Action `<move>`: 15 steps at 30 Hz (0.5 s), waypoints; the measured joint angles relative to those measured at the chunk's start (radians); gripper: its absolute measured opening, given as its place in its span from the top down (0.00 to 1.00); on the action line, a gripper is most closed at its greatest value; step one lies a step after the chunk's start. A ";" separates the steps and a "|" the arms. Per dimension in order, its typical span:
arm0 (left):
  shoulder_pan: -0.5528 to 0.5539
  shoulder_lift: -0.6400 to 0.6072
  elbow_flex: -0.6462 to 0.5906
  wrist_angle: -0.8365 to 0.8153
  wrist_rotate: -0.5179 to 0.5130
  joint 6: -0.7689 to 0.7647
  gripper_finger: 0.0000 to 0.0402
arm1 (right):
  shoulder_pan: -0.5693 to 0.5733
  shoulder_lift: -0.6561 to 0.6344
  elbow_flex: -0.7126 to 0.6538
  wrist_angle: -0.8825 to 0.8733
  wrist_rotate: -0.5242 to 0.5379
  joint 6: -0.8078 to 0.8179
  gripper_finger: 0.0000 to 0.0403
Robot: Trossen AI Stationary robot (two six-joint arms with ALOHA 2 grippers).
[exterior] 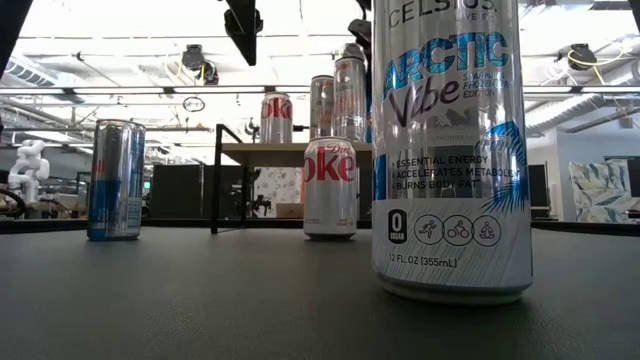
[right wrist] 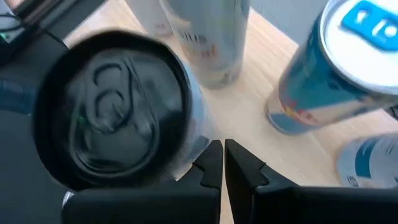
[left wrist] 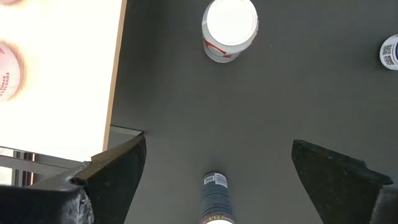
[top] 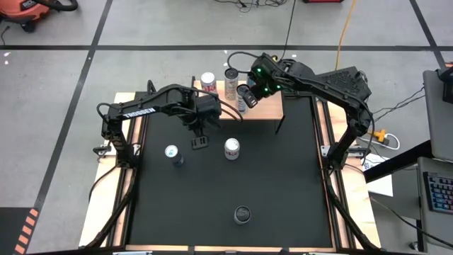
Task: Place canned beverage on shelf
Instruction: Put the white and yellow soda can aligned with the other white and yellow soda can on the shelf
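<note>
- High view: the left gripper (top: 200,142) hangs with fingers apart over the black table (top: 283,184); the right gripper (top: 246,95) sits over the wooden shelf (top: 272,105) at the far edge.
- Low view: a Diet Coke can (exterior: 329,187) stands before the shelf.
- Left wrist view: its fingers (left wrist: 118,171) stand wide, holding nothing.
- Right wrist view: its fingers (right wrist: 214,163) are together, just beside a black-topped can (right wrist: 115,109) on the shelf.

The whole table (top: 226,177) is seen from straight above. A level view is taken from tabletop height. 2 wrist views look down closely. The shelf (top: 272,105) is shared by all 4.
</note>
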 joint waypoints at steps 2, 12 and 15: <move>0.000 0.000 0.000 0.000 0.000 0.000 0.01 | 0.000 0.000 0.000 0.022 0.000 0.000 1.00; 0.000 0.000 0.000 0.000 0.000 0.000 0.01 | 0.000 0.000 0.000 0.088 0.000 0.007 1.00; 0.000 0.000 0.000 0.000 0.000 0.000 0.01 | 0.000 0.000 0.000 0.090 0.000 0.006 1.00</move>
